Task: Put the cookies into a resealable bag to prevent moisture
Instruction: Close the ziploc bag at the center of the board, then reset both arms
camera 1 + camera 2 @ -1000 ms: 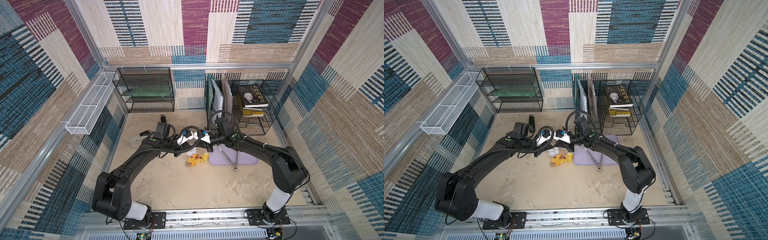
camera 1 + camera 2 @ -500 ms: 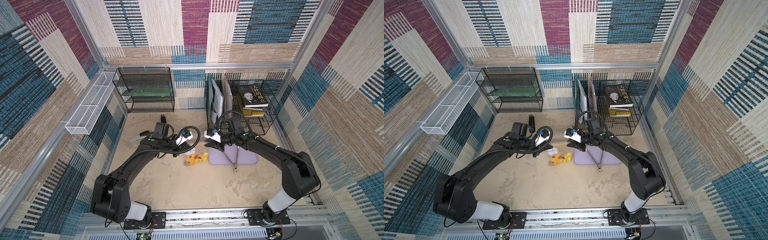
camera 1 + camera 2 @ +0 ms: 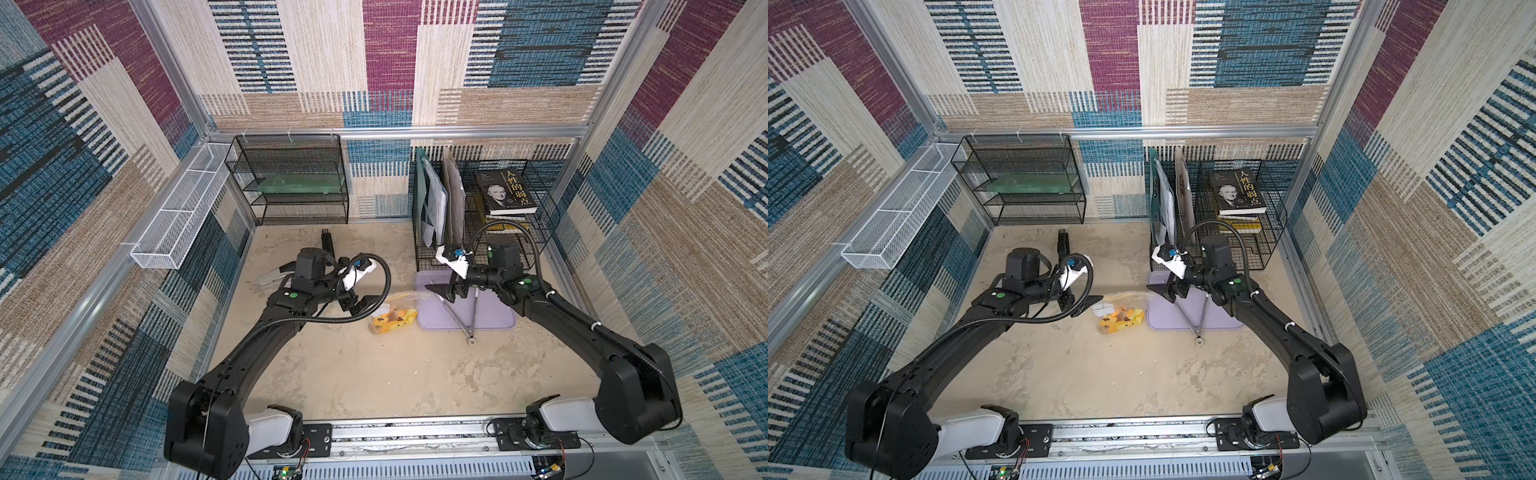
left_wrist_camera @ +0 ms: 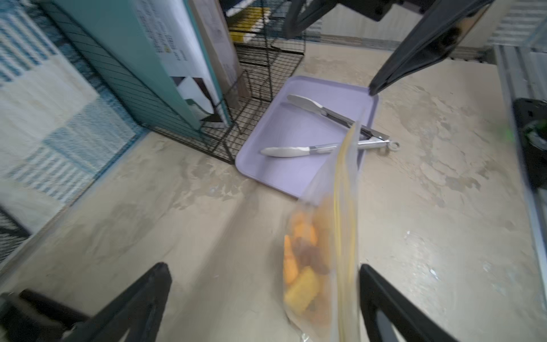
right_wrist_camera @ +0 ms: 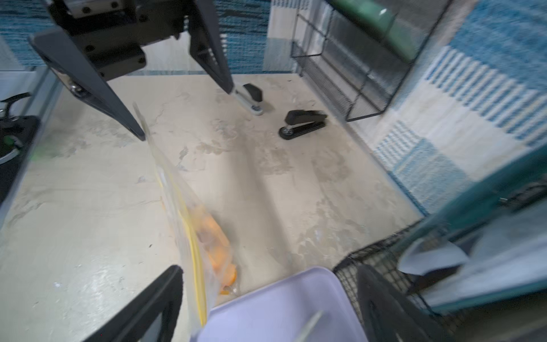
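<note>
The resealable bag (image 3: 394,319) rests on the sandy table between my two grippers, with orange and brown cookies (image 3: 388,322) inside it. My left gripper (image 3: 360,305) hangs just to its left, jaws wide open and holding nothing. Open too, my right gripper (image 3: 445,293) hovers over the lilac tray's back left corner, right of the bag. In the left wrist view the blurred bag (image 4: 328,237) stands between my open fingers (image 4: 159,284), cookies (image 4: 302,260) at its bottom. The right wrist view shows the bag (image 5: 183,207) beside one finger (image 5: 165,290).
A lilac tray (image 3: 490,318) holds long metal tongs (image 3: 459,318). Behind it stands a black wire rack (image 3: 536,216) with books and folders. A black mesh shelf (image 3: 291,178) stands at the back left. Two staplers (image 5: 302,124) lie near it.
Both grippers were shut close together above the bag. They have drawn apart, left and right, and opened wide. The bag is let go.
</note>
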Motion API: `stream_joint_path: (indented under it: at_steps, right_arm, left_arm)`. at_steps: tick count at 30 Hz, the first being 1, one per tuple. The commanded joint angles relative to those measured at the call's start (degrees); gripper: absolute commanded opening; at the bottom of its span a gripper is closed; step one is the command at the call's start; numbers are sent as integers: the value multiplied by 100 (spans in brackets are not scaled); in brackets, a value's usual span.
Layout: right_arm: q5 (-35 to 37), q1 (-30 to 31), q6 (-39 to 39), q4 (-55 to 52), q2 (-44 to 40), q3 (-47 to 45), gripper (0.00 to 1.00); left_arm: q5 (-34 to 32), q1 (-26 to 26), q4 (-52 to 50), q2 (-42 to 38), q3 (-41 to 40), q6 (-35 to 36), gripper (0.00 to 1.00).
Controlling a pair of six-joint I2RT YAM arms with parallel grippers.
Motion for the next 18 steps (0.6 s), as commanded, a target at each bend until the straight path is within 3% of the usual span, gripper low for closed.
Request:
stream_joint_path:
  at_steps: [1,5,10,14,18]
  right_arm:
    - [1013,-431,1453,1353,-485,-480,95]
    - [2893,-1083,2765,2101,-901,-1314,95]
    - [4284,-1528,3396,3488,-1168,-2813,95]
    - [4772,-1629,3353,4797,-1089,-3793,95]
    - [5101,-1800,3474,5300,-426,-4002,95]
  left_arm:
    - [-1000,277,1319,-499,-466,-1117,100]
    - [-3064,552,2159,-915,-1252,-1929,100]
    - [-4902,588,2514,-772,-2088,-2439,100]
    - [-5351,663,3700,-86,-2796,-2748,100]
    - [-5554,655,4689,998,-2731,-2585,100]
